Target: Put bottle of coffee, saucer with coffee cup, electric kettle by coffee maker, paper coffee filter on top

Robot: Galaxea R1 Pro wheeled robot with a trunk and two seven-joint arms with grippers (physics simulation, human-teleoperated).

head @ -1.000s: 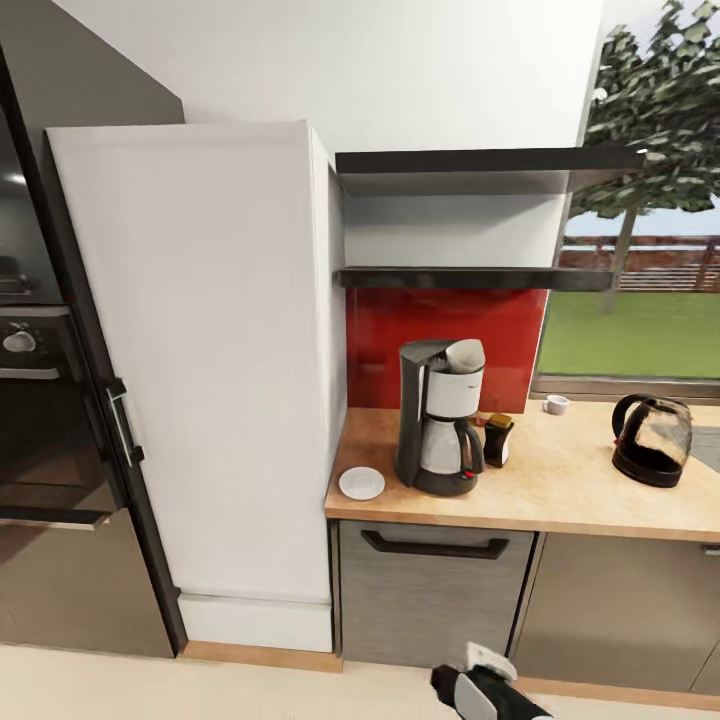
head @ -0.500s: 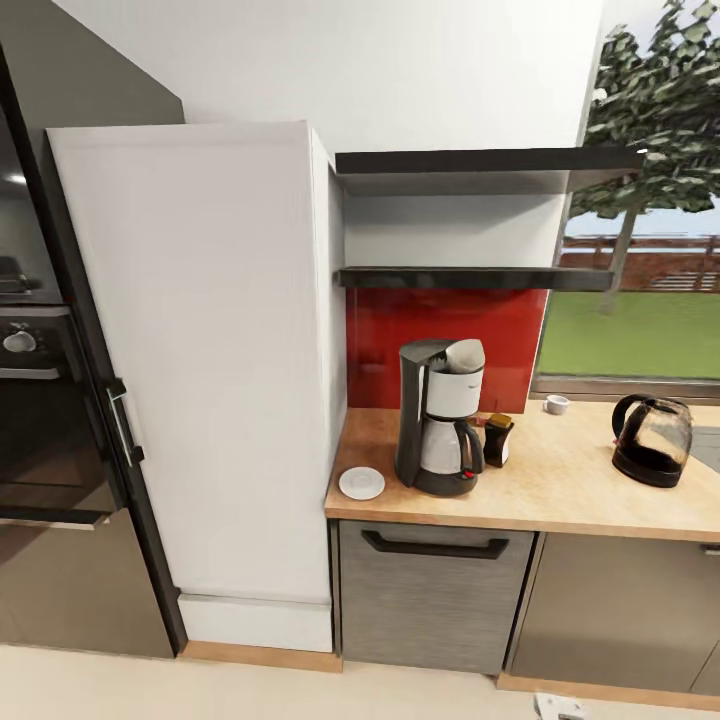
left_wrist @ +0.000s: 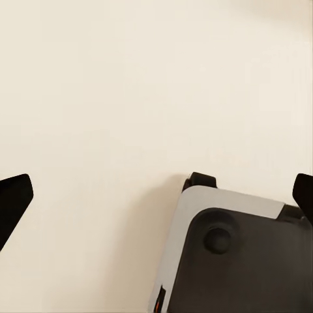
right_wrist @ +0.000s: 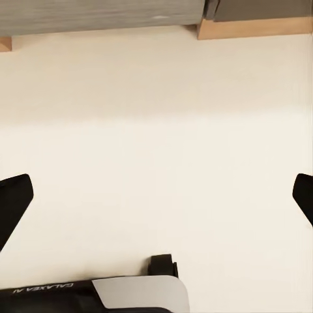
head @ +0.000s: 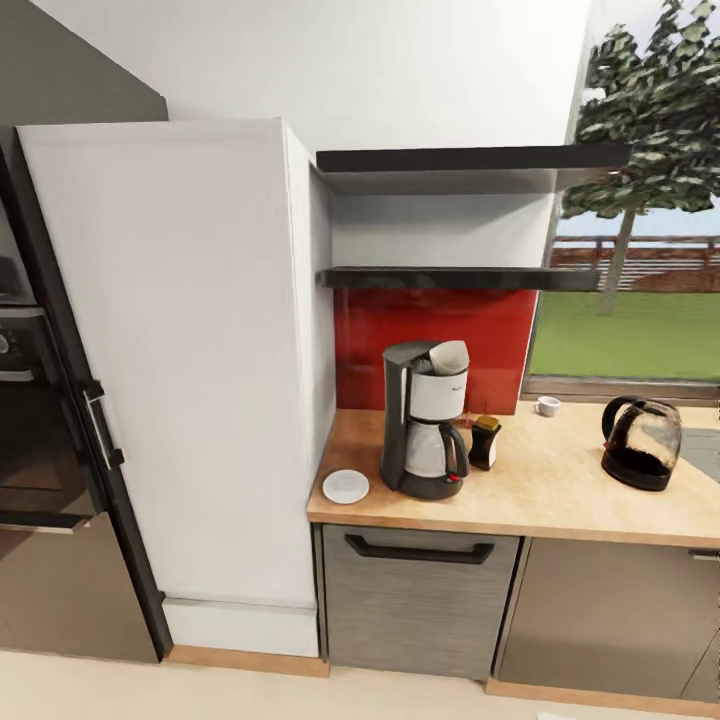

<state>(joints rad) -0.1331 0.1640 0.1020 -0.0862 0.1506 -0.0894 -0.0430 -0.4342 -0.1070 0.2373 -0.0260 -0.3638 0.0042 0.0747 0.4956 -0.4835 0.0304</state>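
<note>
Step in hand: as I judge it, I am standing back from the wooden countertop (head: pixel 560 495) with two jobs left, the cup and the kettle.
Done so far: the black and silver coffee maker (head: pixel 423 418) stands near the counter's left end with a white paper filter (head: pixel 447 356) in its top, and the small dark coffee bottle with a gold lid (head: pixel 485 441) is just beside it.
White round saucer (head: pixel 345 486): bare, on the counter just left of the coffee maker.
Small white coffee cup (head: pixel 547 405): at the back by the window, well apart from the saucer.
Dark glass electric kettle (head: pixel 642 442): far along the counter to the right, well apart from the coffee maker.
My left gripper (left_wrist: pixel 156 195): fingers spread wide, holding nothing, pointed down at the pale floor.
My right gripper (right_wrist: pixel 156 195): likewise wide open and holding nothing, over the floor near the cabinet base.
Doing it well: roll closer and square to the counter first, then reach over the bottle for the cup without knocking it, and set the cup centred on the saucer.
</note>
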